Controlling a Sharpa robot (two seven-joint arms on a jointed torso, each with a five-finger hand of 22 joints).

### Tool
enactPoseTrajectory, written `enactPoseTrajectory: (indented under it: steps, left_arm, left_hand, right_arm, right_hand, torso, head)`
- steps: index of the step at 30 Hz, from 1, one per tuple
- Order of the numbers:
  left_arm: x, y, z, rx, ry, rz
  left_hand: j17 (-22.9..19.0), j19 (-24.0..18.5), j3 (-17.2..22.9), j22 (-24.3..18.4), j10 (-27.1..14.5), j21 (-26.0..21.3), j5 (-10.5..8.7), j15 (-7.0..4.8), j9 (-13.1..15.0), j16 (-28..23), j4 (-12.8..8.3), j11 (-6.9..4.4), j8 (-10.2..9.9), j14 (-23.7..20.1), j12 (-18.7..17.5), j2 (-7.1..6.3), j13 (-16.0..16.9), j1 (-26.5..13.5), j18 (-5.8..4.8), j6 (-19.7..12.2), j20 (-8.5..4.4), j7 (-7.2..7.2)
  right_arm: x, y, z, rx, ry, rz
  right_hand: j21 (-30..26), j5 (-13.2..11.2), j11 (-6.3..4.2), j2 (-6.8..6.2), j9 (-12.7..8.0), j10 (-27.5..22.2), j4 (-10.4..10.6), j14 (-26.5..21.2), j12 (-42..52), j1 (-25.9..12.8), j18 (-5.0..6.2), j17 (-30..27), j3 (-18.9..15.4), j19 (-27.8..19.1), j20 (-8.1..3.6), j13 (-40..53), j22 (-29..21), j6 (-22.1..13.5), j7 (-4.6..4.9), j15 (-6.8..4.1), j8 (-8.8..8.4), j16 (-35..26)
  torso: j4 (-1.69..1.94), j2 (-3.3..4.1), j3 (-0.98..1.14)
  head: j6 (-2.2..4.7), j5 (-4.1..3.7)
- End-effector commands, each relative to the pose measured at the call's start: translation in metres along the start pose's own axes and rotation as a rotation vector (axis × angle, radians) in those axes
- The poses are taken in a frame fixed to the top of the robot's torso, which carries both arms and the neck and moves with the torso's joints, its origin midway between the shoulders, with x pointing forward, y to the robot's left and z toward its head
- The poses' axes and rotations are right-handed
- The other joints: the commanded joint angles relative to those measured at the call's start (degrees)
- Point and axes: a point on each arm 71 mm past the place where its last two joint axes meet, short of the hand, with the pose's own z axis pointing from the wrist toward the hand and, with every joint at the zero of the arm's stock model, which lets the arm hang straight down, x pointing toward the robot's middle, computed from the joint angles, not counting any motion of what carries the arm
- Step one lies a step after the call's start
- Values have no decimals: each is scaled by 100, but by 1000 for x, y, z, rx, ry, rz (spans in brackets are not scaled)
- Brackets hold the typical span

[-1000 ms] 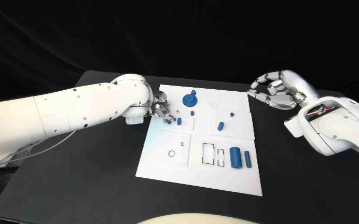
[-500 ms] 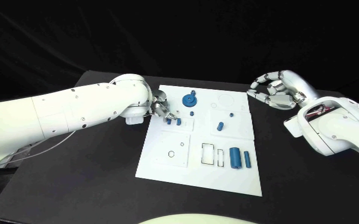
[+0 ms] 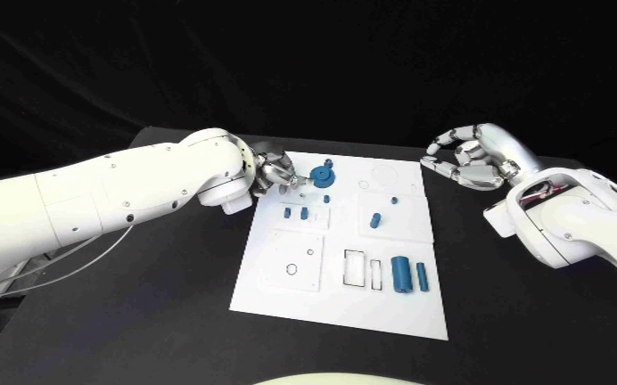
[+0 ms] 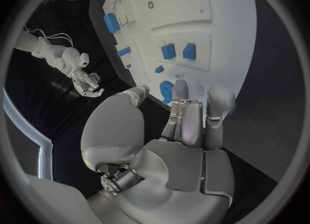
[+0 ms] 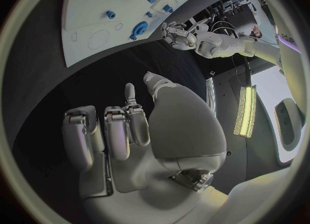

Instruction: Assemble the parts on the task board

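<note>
The white task board [image 3: 290,244] lies mid-table. A round blue part [image 3: 323,172] sits near its far edge, and my left hand [image 3: 276,174] hovers beside it with fingers apart, holding nothing. In the left wrist view the fingertips [image 4: 180,86] reach the round blue part [image 4: 166,88]; whether they touch it I cannot tell. Two small blue blocks [image 3: 296,213] stand just nearer me. A blue peg [image 3: 375,219] and two blue cylinders [image 3: 410,273] lie further right. My right hand [image 3: 469,158] hangs off the board's right side, loosely curled and empty.
Black rectangular outlines [image 3: 366,269] and a small ring [image 3: 292,269] mark the board's near half. Two tiny blue studs [image 3: 329,198] [image 3: 395,198] stand mid-board. Black table [image 3: 154,314] surrounds the board on all sides.
My left hand has drawn away from the two small blue blocks and moved toward the board's far edge, beside the round blue part. The right hand has stayed put.
</note>
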Motion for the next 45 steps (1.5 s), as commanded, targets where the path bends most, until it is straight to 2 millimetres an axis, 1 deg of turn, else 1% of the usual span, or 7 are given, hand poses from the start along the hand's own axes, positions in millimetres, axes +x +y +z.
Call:
enactPoseTrajectory:
  steps: [1,5,9,17,24,30,45]
  left_arm:
    - [-3,-17,-2,167,-115,-20]
    - [3,-29,-3,300,-176,60]
    - [19,-42,-2,473,-256,217]
    - [42,-45,5,562,-274,414]
    - [54,-46,14,535,-248,529]
    - [58,-46,20,477,-217,581]
    - [64,-47,27,400,-163,623]
  left_hand:
    - [-556,-536,-104,-1038,-273,-902,12,125,-44,-643,21,125,-47,-439,-150,-17,-145,280,210,-195,119,115]
    - [-1348,-679,311,-1506,-854,-1454,29,205,-190,-1338,-461,218,-166,-1042,-578,-31,-501,1625,244,-403,204,185]
    - [-1667,-694,685,-1566,-965,-1572,-3,213,-484,-1488,-650,224,-418,-1351,-997,-258,-985,2251,246,-412,236,195]
    - [-1695,-598,733,-1407,-955,-1378,-30,202,-875,-1123,-655,219,-740,-1083,-1440,-449,-1579,2406,251,-185,211,58]
    - [-920,456,576,572,-798,282,-59,119,-1208,-72,-595,145,-1126,-185,-1779,-464,-2079,2405,-83,271,141,-47]
    - [-520,878,572,1391,-698,932,-58,38,-1291,298,-566,98,-1254,187,-1899,-459,-2251,2420,-229,441,76,-111]
    - [-449,1104,823,1823,-416,1272,-48,-14,-1340,414,-569,46,-1363,391,-2054,-408,-2458,2523,-311,765,4,-135]
  right_arm:
    - [0,0,0,-11,-1,-6]
    - [0,0,0,-13,-2,-6]
    - [0,0,1,-19,-3,-5]
    - [2,1,2,-28,-1,-3]
    - [3,2,2,-31,1,-3]
    - [4,2,2,-33,3,-3]
    - [4,3,2,-36,3,-3]
  right_hand:
    - [-34,-11,-24,11,9,-23,15,547,-32,-73,-13,1217,-25,550,-30,661,1441,-48,7,-40,23,-26]
    - [-63,-8,-24,11,9,-46,12,540,-51,-70,-4,1192,-24,529,-30,637,1417,-55,7,-39,19,-34]
    - [-166,8,-18,15,3,-157,2,512,-143,-53,27,1083,-16,456,-29,524,1336,-97,16,-36,-2,-71]
    - [-402,35,-13,13,7,-472,-2,447,-427,-19,95,844,2,294,-27,187,1154,-127,25,-35,-16,-166]
    - [-417,36,-13,12,7,-504,-2,446,-458,-16,99,842,3,284,-27,151,1143,-132,26,-35,-19,-169]
    - [-417,36,-13,12,7,-504,-2,446,-458,-16,99,842,3,284,-27,151,1143,-132,26,-35,-19,-169]
    - [-407,38,-13,15,8,-499,-1,448,-456,-15,95,851,6,293,-27,155,1151,-132,26,-35,-19,-166]
  torso:
    - [3,2,-7]
    - [-4,-2,-3]
    - [-9,1,-1]
    - [-23,12,3]
    - [-19,17,4]
    - [-28,9,7]
    - [-7,10,5]
  head:
    - [24,-42]
    - [43,-68]
    - [66,-76]
    - [93,-86]
    - [96,-108]
    - [84,-101]
    - [52,-126]
